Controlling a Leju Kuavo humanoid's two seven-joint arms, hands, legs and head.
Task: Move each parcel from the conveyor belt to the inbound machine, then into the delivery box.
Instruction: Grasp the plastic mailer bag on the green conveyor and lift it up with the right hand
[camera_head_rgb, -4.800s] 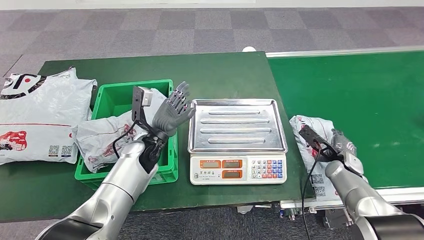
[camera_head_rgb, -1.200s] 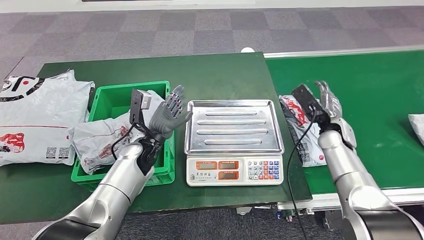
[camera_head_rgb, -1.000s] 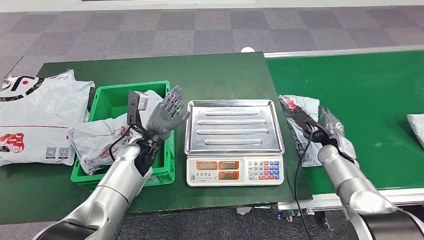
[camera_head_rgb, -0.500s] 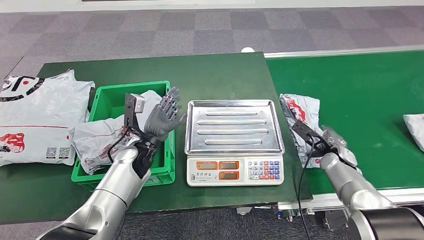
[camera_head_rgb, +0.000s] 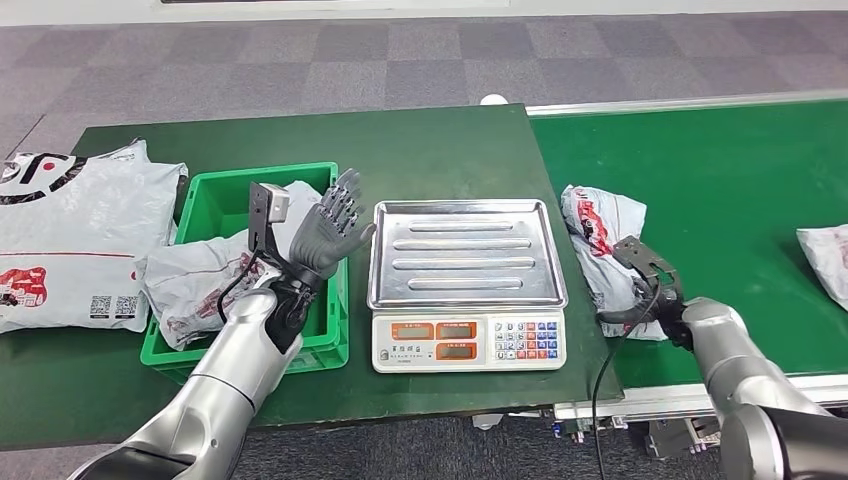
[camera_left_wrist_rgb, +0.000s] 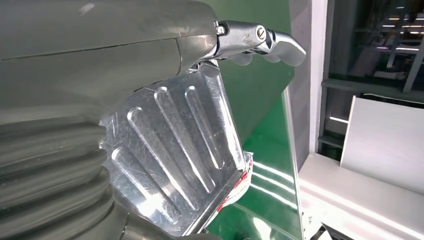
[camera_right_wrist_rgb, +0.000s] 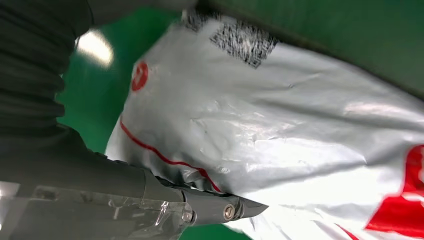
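A crumpled grey parcel (camera_head_rgb: 598, 232) with red print lies on the green conveyor belt (camera_head_rgb: 720, 170), just right of the scale. My right hand (camera_head_rgb: 657, 287) sits low at the parcel's near end, touching its edge. In the right wrist view a dark finger (camera_right_wrist_rgb: 220, 210) lies straight along the parcel (camera_right_wrist_rgb: 280, 125). My left hand (camera_head_rgb: 330, 228) is raised with fingers spread, holding nothing, between the green box (camera_head_rgb: 215, 200) and the scale's steel tray (camera_head_rgb: 467, 250). The left wrist view shows the hand (camera_left_wrist_rgb: 75, 75) and the tray (camera_left_wrist_rgb: 175, 165) beyond it.
One grey parcel (camera_head_rgb: 195, 275) lies in the green box. Large grey parcels (camera_head_rgb: 70, 240) lie on the dark table at the far left. Another parcel (camera_head_rgb: 825, 255) shows at the belt's right edge. The scale's keypad (camera_head_rgb: 530, 338) faces me.
My right hand has dropped from above the parcel and drawn back to its near end. The parcel at the belt's right edge has moved left. My left hand has hardly moved.
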